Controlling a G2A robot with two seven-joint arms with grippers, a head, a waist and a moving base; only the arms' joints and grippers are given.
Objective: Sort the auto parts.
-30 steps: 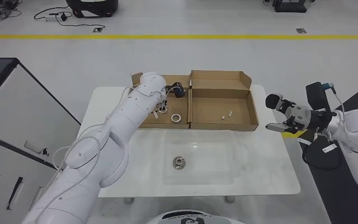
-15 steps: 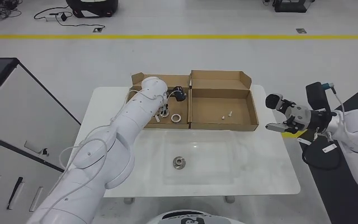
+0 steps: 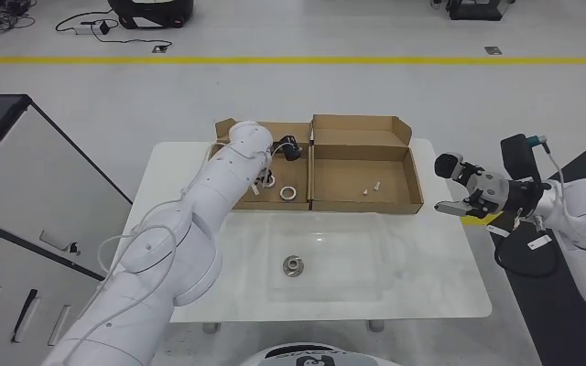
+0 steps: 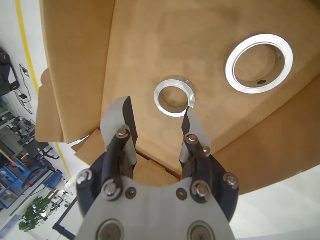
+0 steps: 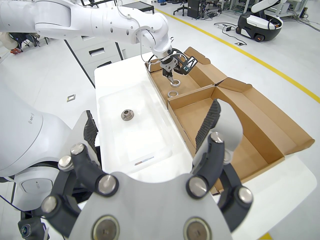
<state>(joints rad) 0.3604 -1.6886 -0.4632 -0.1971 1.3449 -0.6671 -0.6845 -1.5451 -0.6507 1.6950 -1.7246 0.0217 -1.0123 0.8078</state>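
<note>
Sorting looked nearly done: a small silver metal ring (image 4: 174, 99) and a larger silver ring (image 4: 258, 63) lay in the brown cardboard box (image 4: 175, 26) at 11 o'clock on the white surface (image 3: 449, 265), with the left jaws spread and empty just above the small one. The second cardboard box (image 3: 366, 169) at 1 o'clock held small white parts (image 3: 375, 186) — only the grey flanged metal hub (image 3: 293, 265) at 6 o'clock was left to sort. The right jaws hung spread and empty off at 3 o'clock.

white table (image 3: 439, 265) | far side: left box (image 3: 298, 178), right box (image 3: 366, 174), touching | middle: shallow tray (image 3: 339, 265)
</note>
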